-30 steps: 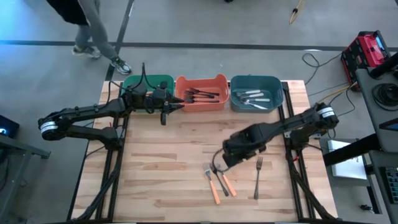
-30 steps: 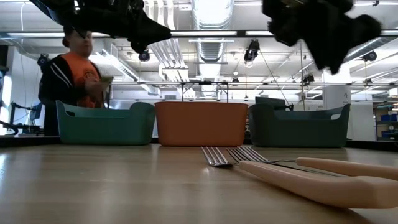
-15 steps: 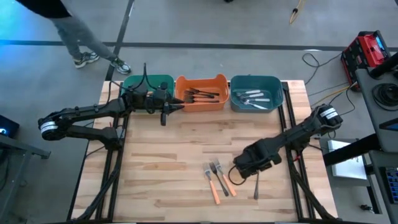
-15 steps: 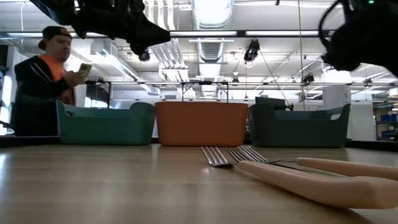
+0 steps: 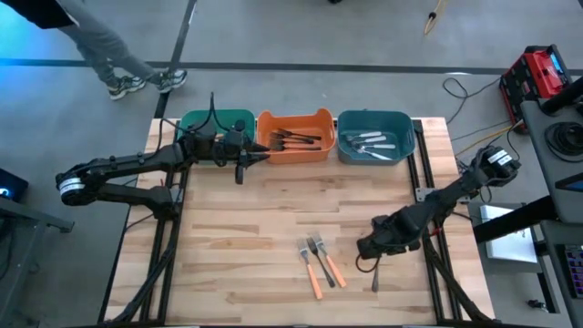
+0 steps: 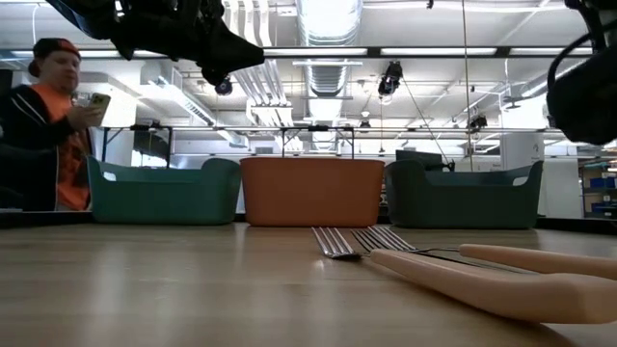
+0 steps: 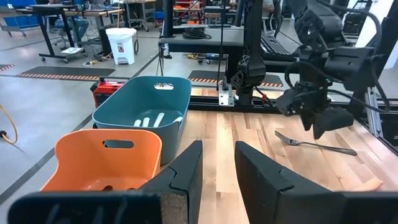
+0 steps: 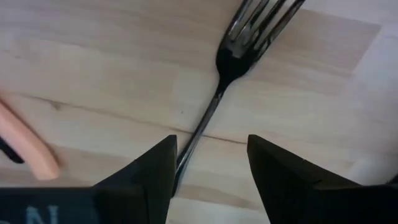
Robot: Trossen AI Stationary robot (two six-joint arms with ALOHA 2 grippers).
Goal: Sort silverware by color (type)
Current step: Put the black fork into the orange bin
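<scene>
- High view gives you a table (image 5: 228, 228) of pale wood planks, with three plastic bins in a row at its 12 o'clock edge: a green bin (image 5: 217, 122), an orange bin (image 5: 293, 135) and a blue-grey bin (image 5: 375, 137), all with rounded corners.
- You can see several dark-handled forks (image 5: 293, 138) lying in the orange bin, and pale-handled ones (image 5: 369, 144) in the blue-grey bin.
- Your right gripper (image 5: 378, 248) is low over the table at about 4 o'clock from the centre. In the right wrist view its two dark fingers (image 8: 152, 171) stand apart with an all-metal fork (image 8: 230, 62) between them, not clamped; the thin shiny handle runs into the gap and the tines point away.
- In the high view this all-metal fork (image 5: 374, 276) shows only partly, its handle end at 6 o'clock of the right gripper.
- At 9 o'clock of that gripper, near but apart, lie two orange-handled forks (image 5: 324, 265) and one with a dark handle, close together, tines toward 12 o'clock. The low view shows the smooth rounded orange handles (image 6: 482, 284) and flat metal tines (image 6: 335, 241).
- Your left gripper (image 5: 244, 157) hangs at the near side of the orange bin, about 11 o'clock on the table. In the left wrist view its fingers (image 7: 186, 171) are parted and hold nothing.
- A person (image 6: 43, 125) stands behind the green bin in the low view.
</scene>
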